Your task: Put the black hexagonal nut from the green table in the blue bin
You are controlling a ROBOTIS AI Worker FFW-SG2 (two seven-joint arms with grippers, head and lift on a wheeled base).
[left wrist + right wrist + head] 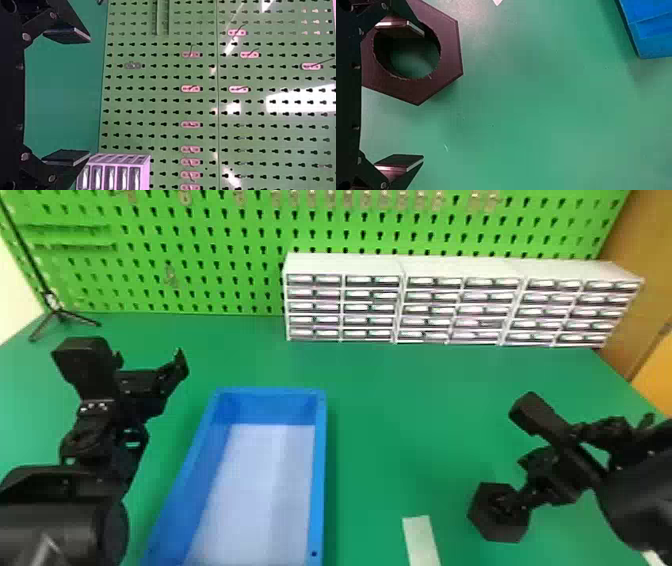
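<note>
the blue bin [320,470] is cut off by the head view's bottom edge; the nut [500,531] is partly covered by the right end effector [515,482].

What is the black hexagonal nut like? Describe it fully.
This nut looks matte and plastic, with six straight sides and a wide round through-hole, slightly rough-rimmed. It appears flat on the green table, right of the blue rectangular bin. One finger of the open black right gripper overlaps its hole; contact is unclear.
</note>
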